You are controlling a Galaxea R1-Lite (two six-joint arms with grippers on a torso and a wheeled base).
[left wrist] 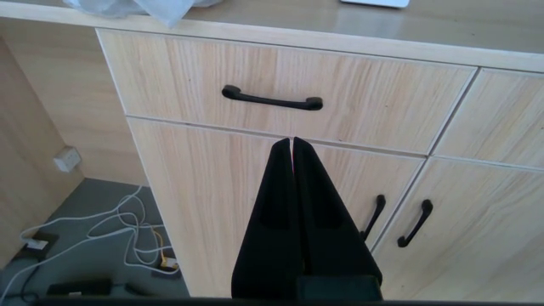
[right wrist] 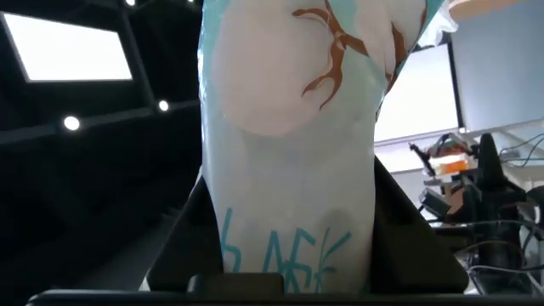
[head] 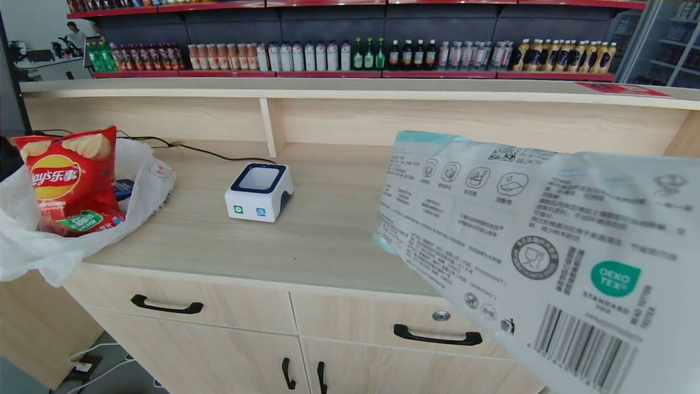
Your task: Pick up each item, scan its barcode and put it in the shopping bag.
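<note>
The pack (head: 525, 241), a flat white printed packet, is held aloft on the robot's right, nearest the head camera and seemingly clear of the table (head: 328, 230). The right tool (right wrist: 293, 212) is clamped on one end of it, a finger on either side. Its long axis runs on a diagonal in the head view, from the far upper left corner down to the near lower right. The printed back faces the camera. The barcode (head: 585, 347) lies at the near, lower right end, with its bars running roughly across the pack's long axis. The left tool (left wrist: 292, 144) is held slightly above table-top height before the drawer handle (left wrist: 272, 99), fingers pressed together and empty. Farther off, the scanner (head: 258, 191) stands mid-table, well apart from the pack, its window facing upward. Beyond it, at the left end, the shopping bag (head: 33, 246) lies open with a red crisp packet (head: 71, 180) standing in it. Bottle shelves (head: 350, 54) line the rear wall. Assessment: the step in hand is the scan of this pack, lifted but not yet presented. The next move calls for carrying it leftward over the scanner and turning the barcode face toward the window, then on to the bag.
</note>
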